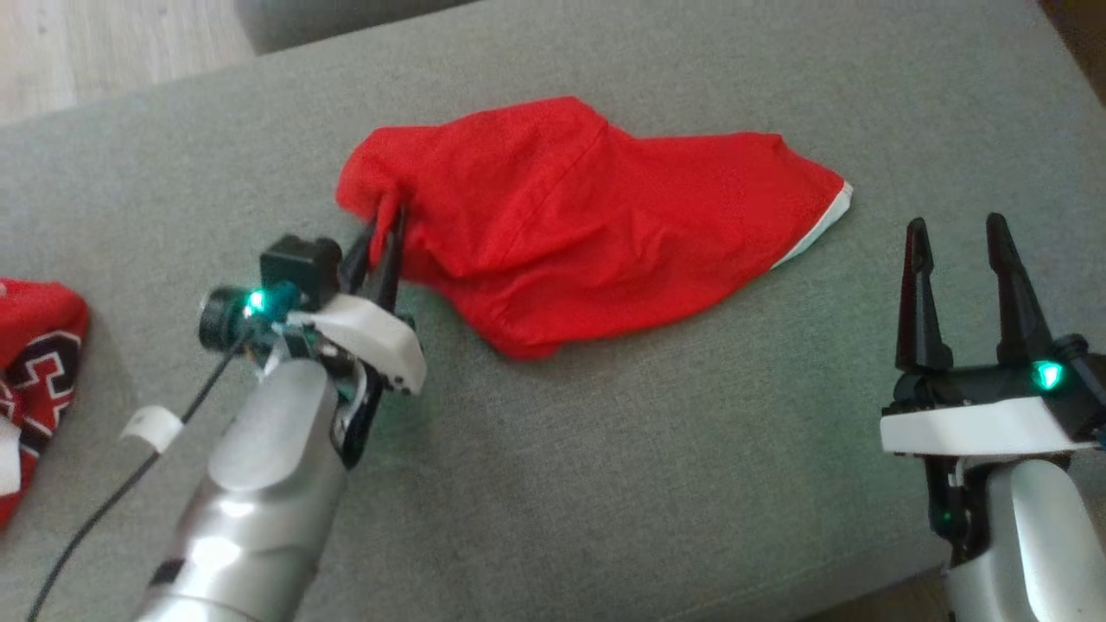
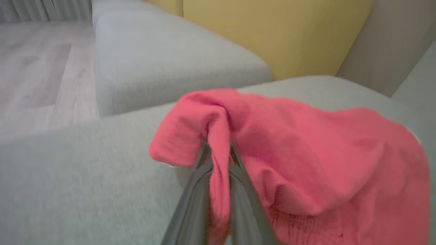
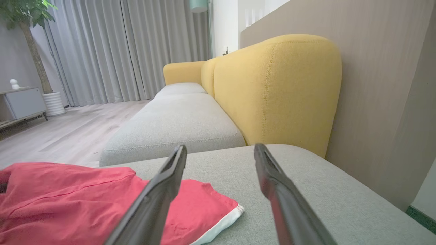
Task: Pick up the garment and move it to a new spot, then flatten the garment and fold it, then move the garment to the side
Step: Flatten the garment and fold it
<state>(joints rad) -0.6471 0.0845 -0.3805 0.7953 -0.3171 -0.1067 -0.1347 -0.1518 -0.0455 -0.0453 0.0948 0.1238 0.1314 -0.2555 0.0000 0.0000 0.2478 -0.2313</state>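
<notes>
1. The red garment point(image 1: 570, 216) lies crumpled on the grey cushion point(image 1: 605, 449). The left fingers point(image 1: 390, 259) pinch only a thin fold at its left edge, so a lift may pull it free.
2. The right fingers point(image 1: 918, 294) stand wide, near its right end but not touching. A one-sided pull could bunch it more.
3. Carrying it left risks tangling with the patterned cloth point(image 1: 34, 345).

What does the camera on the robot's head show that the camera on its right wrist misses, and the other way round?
Head view: the left jaws pinched shut on the red garment's left end, and a second, patterned garment at the grey cushion's left edge. Right wrist view: a yellow sofa back, grey curtains and a potted plant. Both: the red garment with its white hem, lying on that cushion, and the right jaws standing open, holding nothing.
</notes>
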